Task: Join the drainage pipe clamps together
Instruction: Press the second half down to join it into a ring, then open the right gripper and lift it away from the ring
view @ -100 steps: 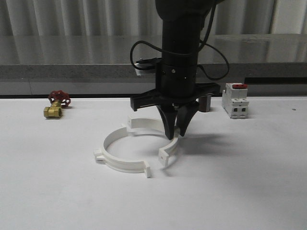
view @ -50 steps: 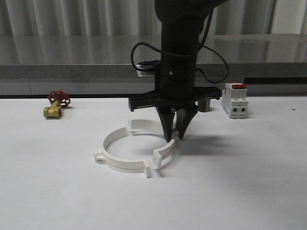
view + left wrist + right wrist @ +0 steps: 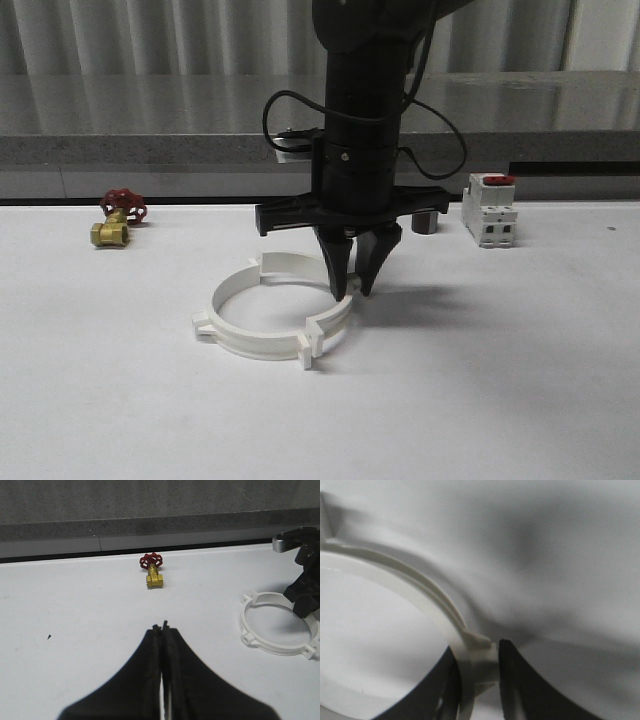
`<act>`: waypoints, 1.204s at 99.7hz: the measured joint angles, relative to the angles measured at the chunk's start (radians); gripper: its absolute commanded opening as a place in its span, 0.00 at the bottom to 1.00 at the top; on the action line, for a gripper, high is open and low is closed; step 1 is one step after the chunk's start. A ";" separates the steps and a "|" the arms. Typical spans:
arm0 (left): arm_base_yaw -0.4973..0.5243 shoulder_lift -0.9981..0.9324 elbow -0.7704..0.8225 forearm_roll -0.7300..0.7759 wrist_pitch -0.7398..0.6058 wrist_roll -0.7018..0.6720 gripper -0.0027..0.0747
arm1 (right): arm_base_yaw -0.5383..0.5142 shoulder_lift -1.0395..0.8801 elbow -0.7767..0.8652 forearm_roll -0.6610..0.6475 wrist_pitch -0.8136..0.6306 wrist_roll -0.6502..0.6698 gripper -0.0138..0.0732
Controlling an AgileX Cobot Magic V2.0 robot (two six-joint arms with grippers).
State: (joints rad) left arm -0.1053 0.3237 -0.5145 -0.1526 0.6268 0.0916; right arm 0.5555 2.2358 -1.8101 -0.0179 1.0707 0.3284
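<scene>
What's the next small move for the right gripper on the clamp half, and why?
Probably keep nudging the held white plastic half-ring leftward toward the nearer white half-ring. The right gripper is shut on its band, and its near end tab now sits almost against the other's tab, though I can't tell if they've mated.

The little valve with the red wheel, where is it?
In the front view the brass valve sits at the table's far left, well left of the clamp ring.

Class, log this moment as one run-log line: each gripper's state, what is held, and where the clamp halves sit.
right gripper: shut on rear clamp half | left gripper: shut, holding nothing | front clamp half: on table, near tabs meeting
</scene>
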 measured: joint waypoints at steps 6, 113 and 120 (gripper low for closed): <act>0.000 0.000 0.000 0.000 0.000 0.000 0.01 | 0.000 0.000 0.000 0.000 -0.001 0.000 0.57; 0.000 0.000 0.000 0.000 0.000 0.000 0.01 | -0.162 -0.485 0.403 -0.002 -0.121 -0.117 0.08; 0.000 0.000 0.000 0.000 0.000 0.000 0.01 | -0.211 -0.541 0.453 -0.002 -0.139 -0.117 0.08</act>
State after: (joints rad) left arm -0.1053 0.3237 -0.5145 -0.1526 0.6268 0.0916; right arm 0.3443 1.6950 -1.3572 -0.0200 0.9317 0.2117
